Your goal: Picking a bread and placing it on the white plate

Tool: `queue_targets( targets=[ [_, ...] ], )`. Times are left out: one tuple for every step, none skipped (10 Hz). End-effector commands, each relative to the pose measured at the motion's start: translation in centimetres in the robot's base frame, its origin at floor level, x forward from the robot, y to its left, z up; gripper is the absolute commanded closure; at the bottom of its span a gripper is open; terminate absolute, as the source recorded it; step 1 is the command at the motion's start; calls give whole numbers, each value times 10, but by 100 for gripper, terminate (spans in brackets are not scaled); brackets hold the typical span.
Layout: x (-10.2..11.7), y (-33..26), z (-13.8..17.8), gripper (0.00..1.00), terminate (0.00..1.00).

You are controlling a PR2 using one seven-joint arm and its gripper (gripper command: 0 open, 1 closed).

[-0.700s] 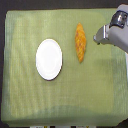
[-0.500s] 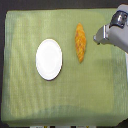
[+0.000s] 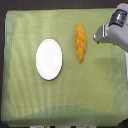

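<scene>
Bread lies untouched beside the white plate — looks light, crumbly — grip mid-loaf; tool nearby, its grip unreadable.

Cloth: pale green, matt, fine woven grain, a few soft creases near the edges.

Plate: plain white, smooth, unmarked, looks like glazed ceramic or plastic; cannot tell which.

Bread: golden-orange crust, bumpy and twisted, dull rather than shiny.

Gripper: light grey casing, smooth, looks like hard plastic or painted metal, matt. Arm shell behind it has the same finish.
</scene>
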Motion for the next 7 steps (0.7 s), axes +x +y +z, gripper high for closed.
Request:
queue_targets(
  targets=[
    [34, 25, -19, 0, 0],
    [42, 33, -24, 0, 0],
    [49, 44, -30, 0, 0],
    [60, 61, -41, 0, 0],
    [62, 65, -44, 0, 0],
    [65, 74, -51, 0, 0],
    [70, 83, -59, 0, 0]
  ],
)
